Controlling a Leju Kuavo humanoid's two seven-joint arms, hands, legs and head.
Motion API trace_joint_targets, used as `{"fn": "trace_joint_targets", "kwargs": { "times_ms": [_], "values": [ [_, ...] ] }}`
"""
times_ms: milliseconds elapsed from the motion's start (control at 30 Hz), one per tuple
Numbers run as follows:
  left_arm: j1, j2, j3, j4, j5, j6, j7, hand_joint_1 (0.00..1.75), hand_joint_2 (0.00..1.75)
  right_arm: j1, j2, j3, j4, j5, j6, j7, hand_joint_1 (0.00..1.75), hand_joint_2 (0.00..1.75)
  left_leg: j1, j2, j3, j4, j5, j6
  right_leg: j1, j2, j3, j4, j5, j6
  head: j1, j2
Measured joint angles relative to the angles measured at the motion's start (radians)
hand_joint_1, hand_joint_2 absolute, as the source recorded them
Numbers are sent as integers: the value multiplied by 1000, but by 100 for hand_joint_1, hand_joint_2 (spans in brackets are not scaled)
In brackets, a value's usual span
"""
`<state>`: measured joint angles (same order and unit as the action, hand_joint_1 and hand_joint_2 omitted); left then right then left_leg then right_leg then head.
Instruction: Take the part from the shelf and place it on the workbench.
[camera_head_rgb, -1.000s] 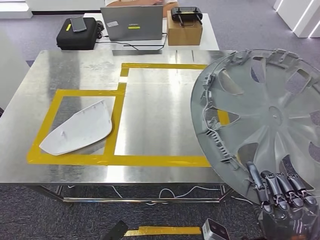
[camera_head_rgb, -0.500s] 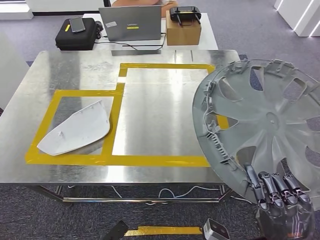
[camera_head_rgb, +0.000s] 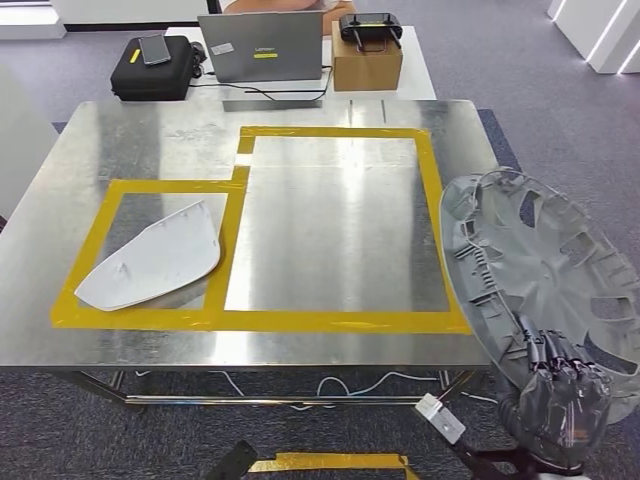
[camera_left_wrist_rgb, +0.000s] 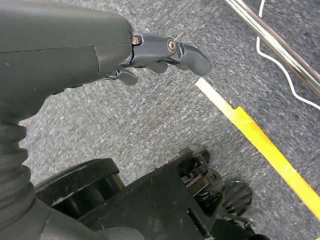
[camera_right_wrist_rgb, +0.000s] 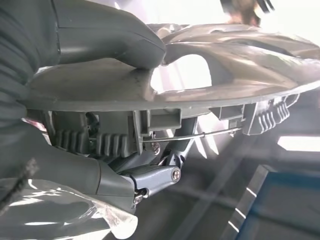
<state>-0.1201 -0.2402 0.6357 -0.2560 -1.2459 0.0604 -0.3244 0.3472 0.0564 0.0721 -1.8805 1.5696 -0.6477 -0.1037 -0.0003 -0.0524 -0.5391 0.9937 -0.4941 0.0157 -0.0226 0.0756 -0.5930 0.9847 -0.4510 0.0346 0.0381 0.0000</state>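
We see the right hand (camera_head_rgb: 562, 385) gripping the rim of the silver wheel cover (camera_head_rgb: 543, 270), thumb on one face and fingers (camera_right_wrist_rgb: 158, 177) on the ribbed underside; the cover is tilted, off the workbench's (camera_head_rgb: 324, 340) right edge. The left hand (camera_left_wrist_rgb: 113, 50) hangs over grey carpet w/ fingers together, holding nothing. A white panel (camera_head_rgb: 151, 260) lies in the smaller taped box (camera_head_rgb: 106, 205) at left.

Brushed-metal workbench (camera_head_rgb: 332, 230), matt grey plastic wheel cover (camera_head_rgb: 543, 270), w/ carpet floor (camera_head_rgb: 558, 90)
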Motion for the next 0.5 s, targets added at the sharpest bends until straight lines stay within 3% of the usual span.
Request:
{"fn": "trace_joint_targets", "kwargs": {
  "times_ms": [100, 267, 500],
  "values": [
    [0, 10, -15, 0, 0, -9, -10, 0, 175, -22, -67, 61, 58, -1, 13, 102, 175, 175, 0, 0, 0, 0, 0, 0, 0, 0, 0, 0, 0, 0, 0, 0],
    [2, 24, -27, 0, 12, -10, -18, 0, 175, -58, -130, 149, 136, -13, 45, 238, 175, 175, 0, 0, 0, 0, 0, 0, 1, -1, -1, 0, 0, 0, 0, 0],
    [10, 37, -34, 0, 31, -9, -17, 0, 175, -85, -176, 184, 228, -78, 65, 264, 175, 175, 1, 0, 0, 0, 1, -1, 1, -1, -2, 0, 0, 0, 0, 0]
  ]
}}
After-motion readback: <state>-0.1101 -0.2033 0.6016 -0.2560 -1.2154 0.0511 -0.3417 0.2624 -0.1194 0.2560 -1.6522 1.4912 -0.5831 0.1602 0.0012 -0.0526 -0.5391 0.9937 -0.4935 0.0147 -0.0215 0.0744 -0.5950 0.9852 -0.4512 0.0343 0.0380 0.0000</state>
